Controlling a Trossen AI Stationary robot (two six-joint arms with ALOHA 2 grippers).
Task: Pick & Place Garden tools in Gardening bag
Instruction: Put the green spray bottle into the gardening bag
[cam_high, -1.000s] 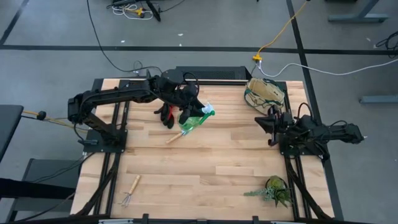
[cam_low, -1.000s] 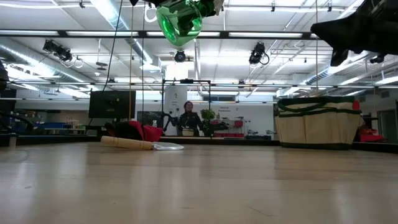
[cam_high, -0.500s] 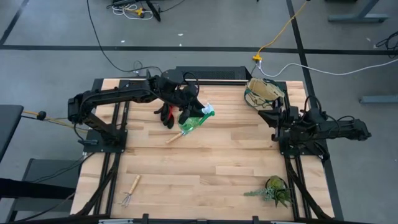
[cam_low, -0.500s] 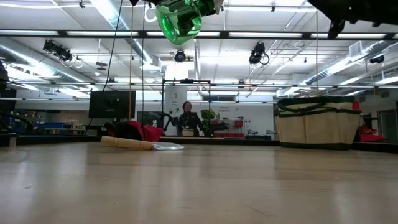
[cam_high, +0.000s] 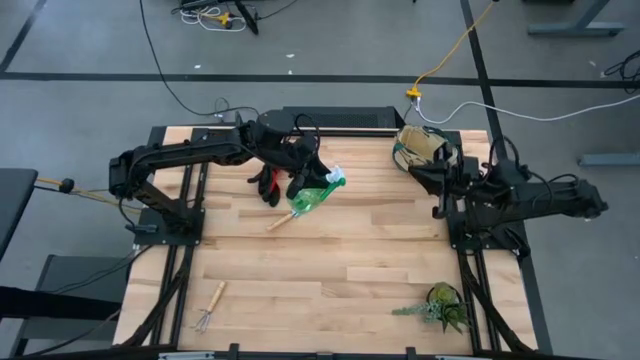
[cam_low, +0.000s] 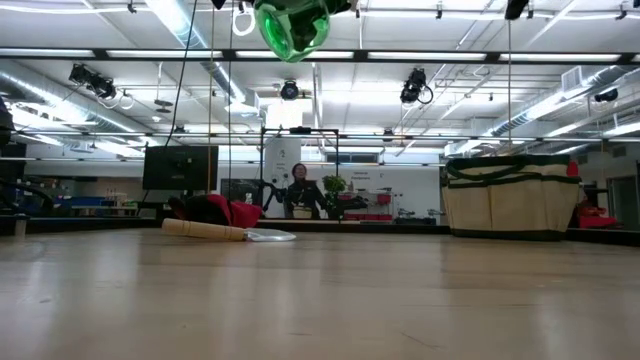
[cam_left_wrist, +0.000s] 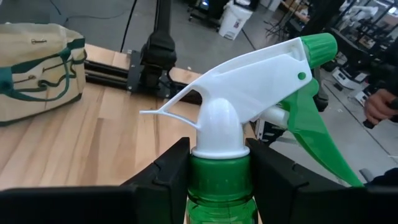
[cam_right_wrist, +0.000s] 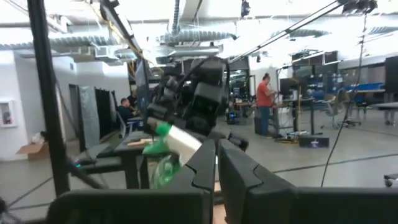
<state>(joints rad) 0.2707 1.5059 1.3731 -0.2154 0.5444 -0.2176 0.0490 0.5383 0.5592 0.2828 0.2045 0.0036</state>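
The step in hand was judged to be the carry of the green spray bottle (cam_high: 312, 196) across to the gardening bag (cam_high: 424, 150). It would be done well if the bottle were kept high until it stood over the bag's open mouth, lowered between the 2 handles, and released only once its base was inside; a release at the rim could tip it back onto the table (cam_high: 340, 260).

Nearest in the low view, bare wood was seen. Farther in, the trowel (cam_low: 228, 232) lay flat with its wooden handle toward the left, and the red-and-black gloves (cam_low: 215, 211) were piled just behind it. The bottle was held well above them by the left gripper (cam_left_wrist: 219, 163), whose jaws were clamped on either side of the neck just under the white trigger head. The bottle was translucent green with a green nozzle tip, and in the high view it lay tilted, head toward the bag.

The bag stood upright near the table's far right corner, beige with dark green trim. The right gripper (cam_high: 421, 176) hung just beside it, raised, its jaws pressed together on nothing. The little rake (cam_high: 210, 305) lay alone at the near left edge, well apart from everything else.
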